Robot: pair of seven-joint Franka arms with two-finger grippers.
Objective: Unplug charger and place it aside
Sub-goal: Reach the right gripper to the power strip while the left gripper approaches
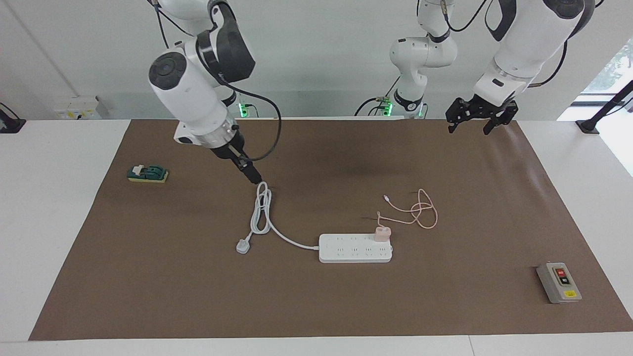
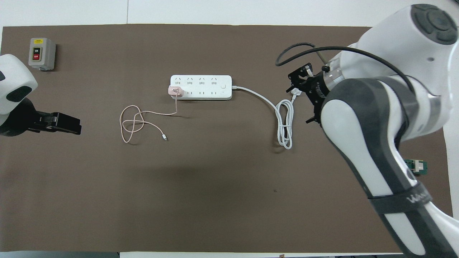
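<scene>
The pale pink charger (image 1: 382,233) sits plugged into the long white power strip (image 1: 355,248), at the strip's end toward the left arm's end of the table. It also shows in the overhead view (image 2: 175,91). Its thin pink cable (image 1: 413,210) lies in loops on the brown mat, nearer to the robots than the strip. My right gripper (image 1: 253,175) is open, high over the coiled white cord (image 1: 261,207), well away from the charger. My left gripper (image 1: 471,122) is open and empty, raised over the mat's left end.
The strip's white cord ends in a white plug (image 1: 243,245) lying loose on the mat. A grey switch box (image 1: 559,282) with a red button stands toward the left arm's end. A small green object (image 1: 147,173) lies toward the right arm's end.
</scene>
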